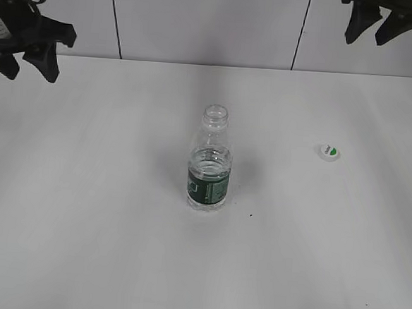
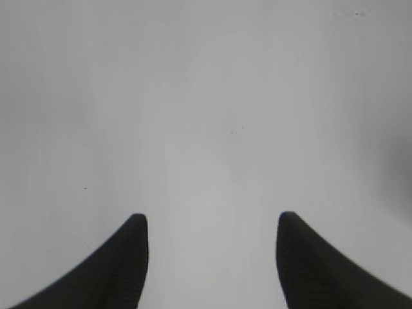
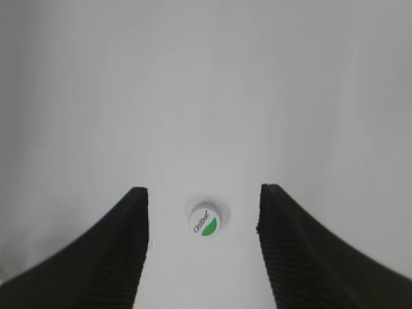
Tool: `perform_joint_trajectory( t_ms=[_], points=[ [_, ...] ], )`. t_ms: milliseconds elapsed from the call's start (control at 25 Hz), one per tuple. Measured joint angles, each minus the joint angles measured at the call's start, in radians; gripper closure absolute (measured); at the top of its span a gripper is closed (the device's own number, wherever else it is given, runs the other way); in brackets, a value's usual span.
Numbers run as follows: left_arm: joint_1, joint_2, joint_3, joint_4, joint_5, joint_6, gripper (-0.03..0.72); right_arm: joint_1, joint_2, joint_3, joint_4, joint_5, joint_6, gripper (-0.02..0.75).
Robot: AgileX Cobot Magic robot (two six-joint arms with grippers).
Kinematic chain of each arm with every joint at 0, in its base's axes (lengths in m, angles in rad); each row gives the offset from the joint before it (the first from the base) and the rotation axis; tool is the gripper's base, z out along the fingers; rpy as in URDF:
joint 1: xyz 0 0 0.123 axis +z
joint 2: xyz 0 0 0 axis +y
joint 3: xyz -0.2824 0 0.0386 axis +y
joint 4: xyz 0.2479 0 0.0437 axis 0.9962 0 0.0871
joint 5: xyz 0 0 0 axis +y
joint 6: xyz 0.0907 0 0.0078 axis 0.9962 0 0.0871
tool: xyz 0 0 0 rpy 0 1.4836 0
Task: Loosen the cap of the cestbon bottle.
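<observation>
The cestbon bottle [image 1: 210, 160] stands upright in the middle of the white table, clear with a dark green label, its neck open with no cap on it. The white cap [image 1: 330, 151] with a green patch lies flat on the table to the right of the bottle; it also shows in the right wrist view [image 3: 205, 221], far below and between the jaws. My right gripper [image 3: 203, 193] is open and empty, raised at the top right of the exterior view [image 1: 376, 25]. My left gripper [image 2: 212, 219] is open and empty, raised at the top left [image 1: 32, 57].
The white table [image 1: 82, 209] runs to a white panelled wall [image 1: 201, 20] at the back. A few tiny dark specks lie on the tabletop.
</observation>
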Motion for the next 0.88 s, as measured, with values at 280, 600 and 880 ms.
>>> perform_joint_trajectory(
  t_ms=[280, 600, 880],
  points=[
    [0.012, 0.000, 0.000, 0.014, -0.003, 0.001, 0.301, 0.000, -0.213, 0.285, -0.027, 0.000, 0.003, 0.321],
    [0.012, 0.000, 0.000, 0.014, 0.165, 0.001, 0.310, 0.000, -0.486, 0.590, -0.059, 0.000, 0.003, 0.322],
    [0.012, -0.008, 0.000, -0.008, 0.185, 0.001, 0.333, 0.000, -0.690, 0.787, -0.054, 0.000, 0.007, 0.322]
  ],
)
